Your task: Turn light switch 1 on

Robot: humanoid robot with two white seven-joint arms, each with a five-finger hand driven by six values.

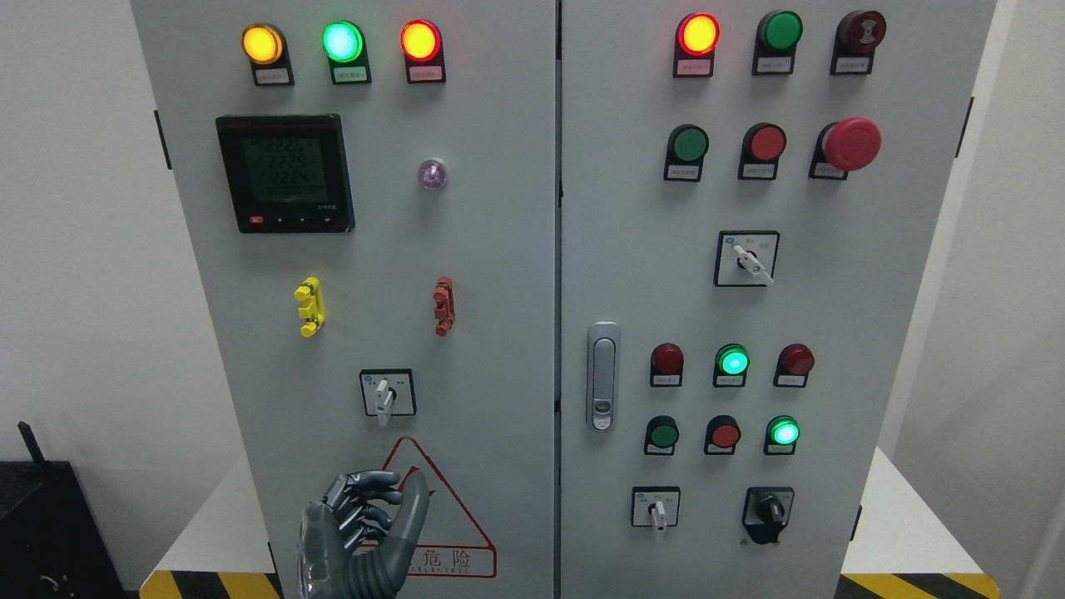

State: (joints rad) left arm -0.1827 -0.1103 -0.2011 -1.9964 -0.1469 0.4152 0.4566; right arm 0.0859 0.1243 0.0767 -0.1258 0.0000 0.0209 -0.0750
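Light switch 1, taken here as the selector switch on the left cabinet door, sits directly above the left robot hand; labels too small to confirm the numbering. Its white lever runs vertical, long axis up-down, tip pointing down.

Left robot hand enters at the bottom edge, well below the switch, in front of the red warning triangle. Fingers curled inward, thumb raised, grasping nothing. Not touching the switch.

Counts on the left door, all above the hand: three lit pilot lamps along the top (yellow, green, red); one digital meter; one small clear lamp; one yellow clip, one red clip.

Right door, up and right of the hand: one door latch, three more selector switches, one red mushroom button.
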